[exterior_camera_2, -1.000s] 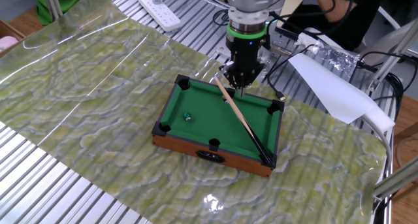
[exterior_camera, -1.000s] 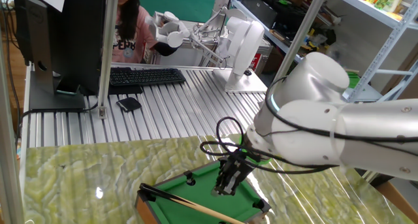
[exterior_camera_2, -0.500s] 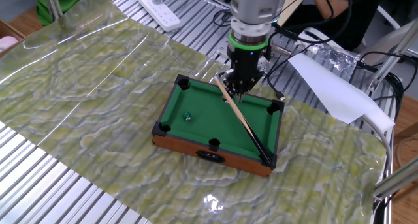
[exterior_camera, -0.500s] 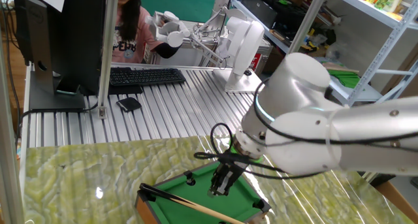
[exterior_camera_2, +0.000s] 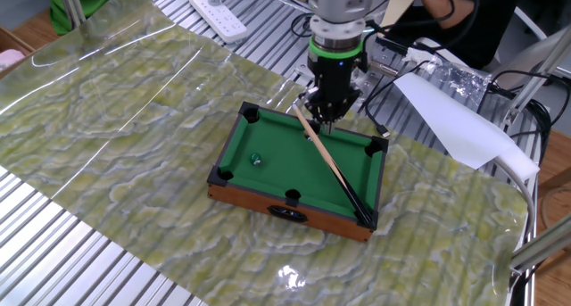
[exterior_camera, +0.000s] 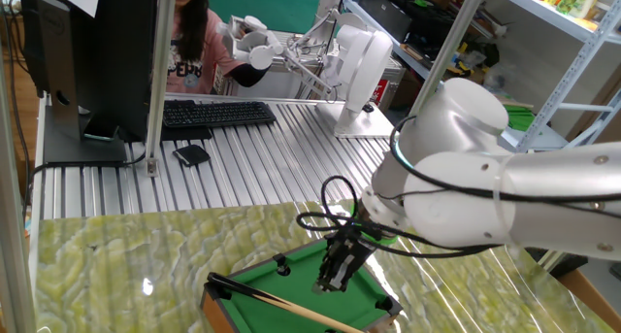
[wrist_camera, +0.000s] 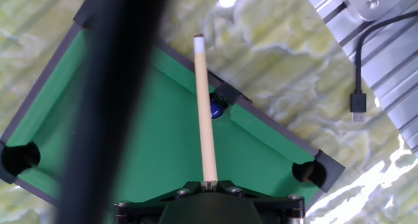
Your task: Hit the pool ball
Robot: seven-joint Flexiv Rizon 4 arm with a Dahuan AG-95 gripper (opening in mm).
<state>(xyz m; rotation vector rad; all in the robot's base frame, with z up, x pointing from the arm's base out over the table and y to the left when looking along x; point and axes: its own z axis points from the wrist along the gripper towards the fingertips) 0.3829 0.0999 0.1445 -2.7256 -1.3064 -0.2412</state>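
Observation:
A small pool table (exterior_camera_2: 234, 145) with green felt and black pockets stands on the marbled mat. The pool ball (exterior_camera_2: 255, 159) is a tiny dark glossy sphere on the felt near the table's left end. In the hand view the pool ball (wrist_camera: 217, 109) lies just right of the cue's shaft, close to a rail pocket. My gripper (exterior_camera_2: 323, 119) hangs over the far rail, shut above the wooden cue stick (exterior_camera_2: 332, 168), which slants across the table. The cue stick (wrist_camera: 204, 106) lies on the table below my gripper (wrist_camera: 209, 183), its white tip past the far rail. One fixed view shows my gripper (exterior_camera: 333, 283) but hides the ball.
A blurred dark bar (wrist_camera: 111, 106) crosses the hand view's left half. A loose cable with a plug (wrist_camera: 358, 103) lies on the ribbed metal beside the mat. A keyboard (exterior_camera: 213, 113), a monitor and a seated person are at the far side. A power strip (exterior_camera_2: 219, 4) lies beyond the mat.
The arm's upper body swung left half a second ago and has swung back. Gripper, cue stick and ball stand about where they were a second ago.

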